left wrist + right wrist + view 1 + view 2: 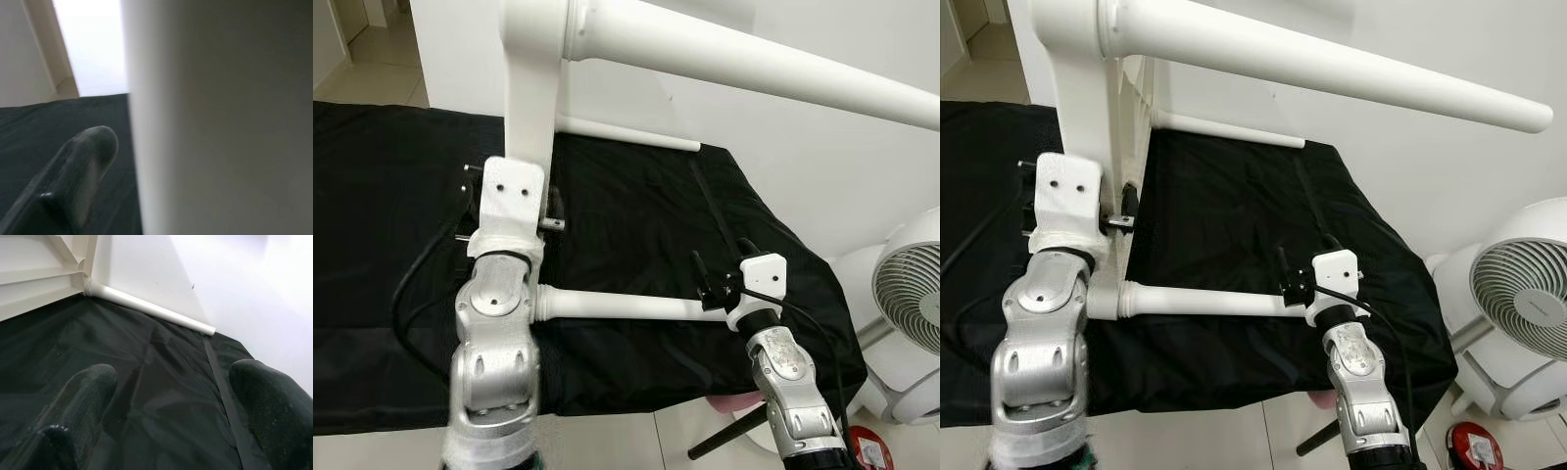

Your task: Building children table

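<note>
Steadying upturned table (529, 88) on black sheet (636, 215): left gripper (509, 211) clamped on tabletop edge, right gripper (724, 284) open beside near leg (626, 307); next, close on leg, likely.

Both silver arms reach forward, the left raised higher than the right.

The left hand (551, 211) sits at the end of an upright forearm, its white wrist block facing the camera; one black finger (78, 171) shows in the left wrist view, the grip unclear. The right hand (171, 406) extends low and forward, its two black fingers (83, 401) spread well apart with nothing between them.
</note>
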You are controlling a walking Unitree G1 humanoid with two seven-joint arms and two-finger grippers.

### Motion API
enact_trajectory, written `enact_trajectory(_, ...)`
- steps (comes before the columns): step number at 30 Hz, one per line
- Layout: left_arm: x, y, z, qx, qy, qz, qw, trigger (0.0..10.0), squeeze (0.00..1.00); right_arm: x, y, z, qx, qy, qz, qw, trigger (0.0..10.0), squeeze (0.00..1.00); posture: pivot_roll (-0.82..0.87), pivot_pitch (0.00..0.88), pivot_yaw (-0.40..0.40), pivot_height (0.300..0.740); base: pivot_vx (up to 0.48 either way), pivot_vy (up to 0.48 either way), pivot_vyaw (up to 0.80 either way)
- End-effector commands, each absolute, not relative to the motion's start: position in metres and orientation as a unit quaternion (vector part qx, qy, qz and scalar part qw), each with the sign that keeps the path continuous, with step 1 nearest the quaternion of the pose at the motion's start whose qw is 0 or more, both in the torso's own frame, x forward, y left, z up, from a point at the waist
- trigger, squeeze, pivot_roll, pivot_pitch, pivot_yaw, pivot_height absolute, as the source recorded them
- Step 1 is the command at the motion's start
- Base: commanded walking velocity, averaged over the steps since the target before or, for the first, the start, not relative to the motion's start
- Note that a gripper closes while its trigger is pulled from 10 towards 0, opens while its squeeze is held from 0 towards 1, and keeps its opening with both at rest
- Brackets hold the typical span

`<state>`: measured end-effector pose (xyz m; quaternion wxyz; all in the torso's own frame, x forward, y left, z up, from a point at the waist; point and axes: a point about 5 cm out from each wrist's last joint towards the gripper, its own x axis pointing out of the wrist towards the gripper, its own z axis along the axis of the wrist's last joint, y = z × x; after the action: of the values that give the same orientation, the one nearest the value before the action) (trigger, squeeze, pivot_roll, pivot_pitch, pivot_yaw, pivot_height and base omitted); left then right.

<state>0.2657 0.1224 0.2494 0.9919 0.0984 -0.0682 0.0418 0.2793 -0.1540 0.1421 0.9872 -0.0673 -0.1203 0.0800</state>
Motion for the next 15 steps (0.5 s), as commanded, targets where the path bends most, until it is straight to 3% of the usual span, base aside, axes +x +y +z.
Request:
enact_trajectory(1,0.2652,0.125,0.2481,0.077,-0.068,0.118,0.988,10.0,0.0,0.2781,-0.1611,0.1376,-0.073,-0.112,0.065,0.989,10.0,0.0,0.03,0.0,-0.192,0.74,0.0,0.0,0.0)
enact_trajectory(9,0.2667,0.1244,0.2476,0.073,-0.065,0.114,0.989,10.0,0.0,0.2779,-0.1616,0.1376,-0.072,-0.113,0.059,0.989,10.0,0.0,0.02,0.0,-0.185,0.74,0.0,0.0,0.0)
enact_trajectory(10,0.2668,0.125,0.2467,0.074,-0.065,0.115,0.989,4.9,0.0,0.2777,-0.1623,0.1376,-0.073,-0.113,0.058,0.989,10.0,0.0,0.02,0.0,-0.183,0.74,0.0,0.0,0.0)
enact_trajectory(11,0.2669,0.1256,0.2461,0.074,-0.064,0.116,0.988,4.9,0.0,0.2776,-0.1627,0.1377,-0.074,-0.113,0.056,0.989,10.0,0.0,0.02,0.0,-0.183,0.74,0.0,0.0,0.0)
enact_trajectory(12,0.2667,0.127,0.2456,0.076,-0.063,0.122,0.988,0.0,0.0,0.2773,-0.1633,0.1377,-0.074,-0.113,0.055,0.989,10.0,0.0,0.02,0.0,-0.181,0.74,0.0,0.0,0.0)
enact_trajectory(15,0.2674,0.1278,0.2451,0.085,-0.063,0.12,0.987,0.0,0.0,0.2772,-0.1641,0.1378,-0.075,-0.113,0.052,0.989,10.0,0.0,0.02,0.0,-0.178,0.74,0.0,0.0,0.0)
